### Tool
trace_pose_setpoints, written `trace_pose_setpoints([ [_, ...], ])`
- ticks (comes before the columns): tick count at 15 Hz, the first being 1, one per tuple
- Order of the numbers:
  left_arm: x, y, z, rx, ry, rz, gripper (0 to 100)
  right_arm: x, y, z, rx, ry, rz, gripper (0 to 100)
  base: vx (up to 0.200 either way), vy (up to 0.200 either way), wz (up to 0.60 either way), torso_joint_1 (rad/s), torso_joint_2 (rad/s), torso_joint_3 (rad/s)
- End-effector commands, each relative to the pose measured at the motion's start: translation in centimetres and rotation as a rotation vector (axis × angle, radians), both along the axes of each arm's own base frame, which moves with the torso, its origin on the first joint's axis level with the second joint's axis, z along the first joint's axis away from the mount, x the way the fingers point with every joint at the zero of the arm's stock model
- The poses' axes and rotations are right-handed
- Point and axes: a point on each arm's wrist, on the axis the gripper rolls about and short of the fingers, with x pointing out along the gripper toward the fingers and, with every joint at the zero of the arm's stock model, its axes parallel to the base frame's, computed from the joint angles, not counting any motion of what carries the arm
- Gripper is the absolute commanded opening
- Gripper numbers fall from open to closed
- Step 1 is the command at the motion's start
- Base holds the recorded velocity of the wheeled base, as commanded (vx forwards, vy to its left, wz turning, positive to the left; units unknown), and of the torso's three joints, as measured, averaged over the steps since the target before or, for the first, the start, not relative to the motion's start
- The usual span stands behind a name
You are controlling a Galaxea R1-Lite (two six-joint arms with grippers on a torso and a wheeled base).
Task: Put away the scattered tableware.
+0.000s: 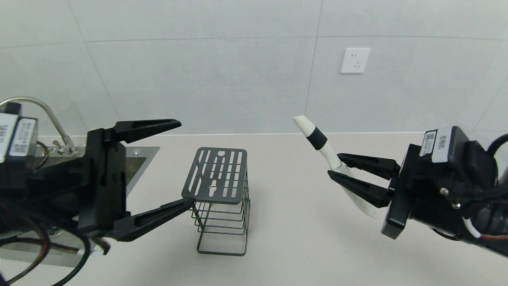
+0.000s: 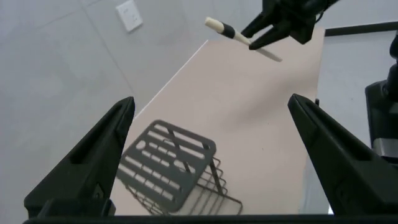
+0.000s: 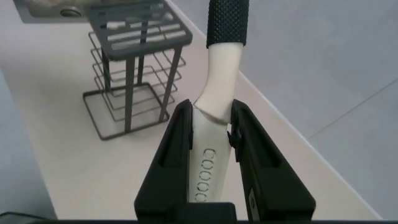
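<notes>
My right gripper [image 1: 335,167] is shut on a white knife [image 1: 329,155] with a black grip band, held in the air above the counter with its handle up and tilted toward the wall. The right wrist view has the fingers [image 3: 177,143] clamped on the knife [image 3: 214,149] where handle meets blade. A dark wire cutlery rack [image 1: 220,198] with a slotted top plate stands on the counter, left of the knife. My left gripper [image 1: 180,163] stands wide open beside the rack's left side, its lower fingertip close to the top plate. The rack [image 2: 171,171] also shows between those fingers.
A steel sink [image 1: 139,159] with a curved faucet [image 1: 47,115] lies at the left behind my left arm. A tiled wall with a white socket [image 1: 355,60] closes off the back. The beige counter [image 1: 301,238] stretches open in front of and to the right of the rack.
</notes>
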Motion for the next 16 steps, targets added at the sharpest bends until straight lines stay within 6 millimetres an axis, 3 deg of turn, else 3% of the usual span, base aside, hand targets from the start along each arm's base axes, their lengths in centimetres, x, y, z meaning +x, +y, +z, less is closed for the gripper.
trace_pose_setpoints([
  [1, 4.0, -1.7, -2.7, 0.027, 0.065, -0.065, 100, 0.0, 0.2, 0.5, 0.012, -0.015, 0.009, 0, 0.000, 0.000, 0.00, 0.000, 0.00, 0.000],
  [5, 3.9, -5.1, -1.5, -0.006, 0.082, -0.211, 100, 0.2, 0.9, 3.0, 0.085, -0.102, 0.033, 0, 0.000, 0.000, 0.00, 0.000, 0.00, 0.000],
  [8, 5.1, -6.9, -0.5, -0.031, 0.060, -0.252, 100, -0.5, 1.0, 3.2, 0.094, -0.110, 0.061, 0, 0.000, 0.000, 0.00, 0.000, 0.00, 0.000],
  [9, 5.5, -8.7, -0.3, -0.045, 0.062, -0.306, 100, -0.9, 0.8, 3.6, 0.105, -0.123, 0.065, 0, 0.000, 0.000, 0.00, 0.000, 0.00, 0.000],
  [12, 7.2, -10.8, 0.4, -0.097, 0.048, -0.350, 100, -2.1, 0.1, 3.5, 0.112, -0.132, 0.088, 0, 0.000, 0.000, 0.00, 0.000, 0.00, 0.000],
  [16, 6.9, -13.7, 0.9, -0.133, 0.106, -0.454, 100, -3.2, -0.5, 3.4, 0.115, -0.131, 0.107, 0, 0.000, 0.000, 0.00, 0.000, 0.00, 0.000],
])
